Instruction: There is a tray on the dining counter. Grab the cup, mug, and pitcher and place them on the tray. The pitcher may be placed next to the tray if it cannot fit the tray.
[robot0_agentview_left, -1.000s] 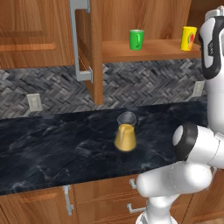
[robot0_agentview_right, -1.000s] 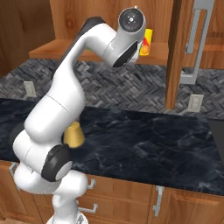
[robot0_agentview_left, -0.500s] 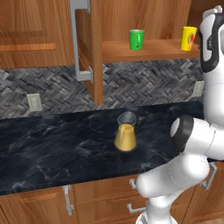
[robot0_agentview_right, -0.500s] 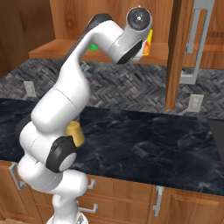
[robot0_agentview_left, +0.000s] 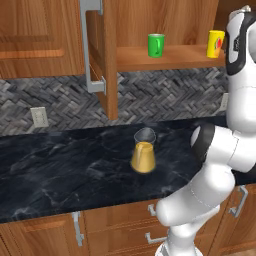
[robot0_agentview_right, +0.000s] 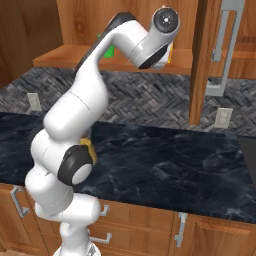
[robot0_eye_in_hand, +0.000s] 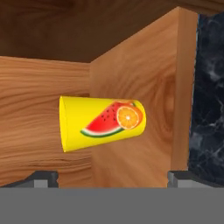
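Note:
The yellow cup (robot0_eye_in_hand: 103, 122) with a watermelon and orange mark stands on the wooden cabinet shelf (robot0_agentview_left: 170, 56); it appears sideways in the rolled hand view. My gripper (robot0_eye_in_hand: 113, 178) is open, fingertips (robot0_eye_in_hand: 41, 177) wide apart, a short way in front of the cup and apart from it. From the left base the cup (robot0_agentview_left: 215, 43) is just left of my raised hand. The green mug (robot0_agentview_left: 156, 45) stands further left on the same shelf. The amber pitcher (robot0_agentview_left: 143, 152) sits on the black counter below. Tray and dining counter are out of view.
An open cabinet door (robot0_agentview_left: 97, 55) with a grey handle hangs left of the shelf. Another door with a handle (robot0_agentview_right: 220, 50) is to the right in the right base view. The long black-topped counter (robot0_agentview_left: 60, 170) has wooden drawers beneath, and a herringbone backsplash (robot0_agentview_left: 55, 100) lies behind it.
My hand has moved closer to the yellow cup on the shelf, and the elbow has risen. Cup, mug and pitcher stay put.

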